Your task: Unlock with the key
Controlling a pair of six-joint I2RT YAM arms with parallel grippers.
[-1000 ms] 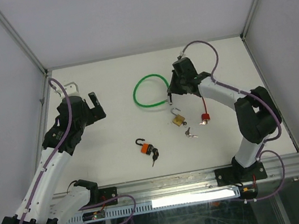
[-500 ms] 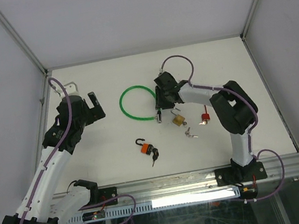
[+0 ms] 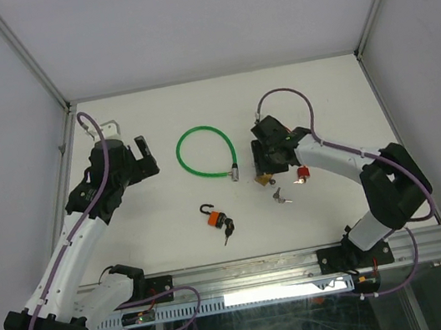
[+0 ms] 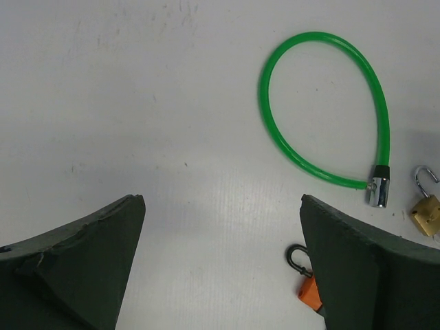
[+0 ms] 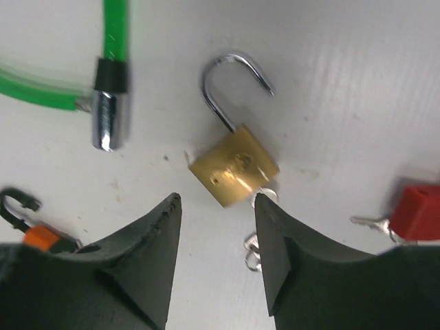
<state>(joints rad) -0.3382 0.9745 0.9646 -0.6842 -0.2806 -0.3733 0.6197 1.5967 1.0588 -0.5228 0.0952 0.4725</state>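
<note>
R arm (image 3: 328, 151) swung from cable (image 5: 115, 27) end to over padlock (image 5: 234, 168) | padlock on table (image 3: 319, 97), centre-right, just ahead of R gripper (image 5: 218, 203); jaws part-spread, empty | long axis along finger gap, shackle (image 5: 218, 113) pointing away | R arm nearer; L gripper (image 4: 221, 199) wide, far left | wrist cam shows shackle open, keys (image 5: 254, 247) by body; top cam: gripper hides shackle

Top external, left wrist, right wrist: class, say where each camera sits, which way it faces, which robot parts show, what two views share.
Top external: above and behind the bases, looking down at the table; left arm and right arm show.
Left wrist: on the left arm, facing down at the green cable lock; the open left end effector frames it.
Right wrist: on the right arm, facing down at the brass padlock; the right end effector shows.
Shared: both wrist views show cable lock and padlock.
</note>
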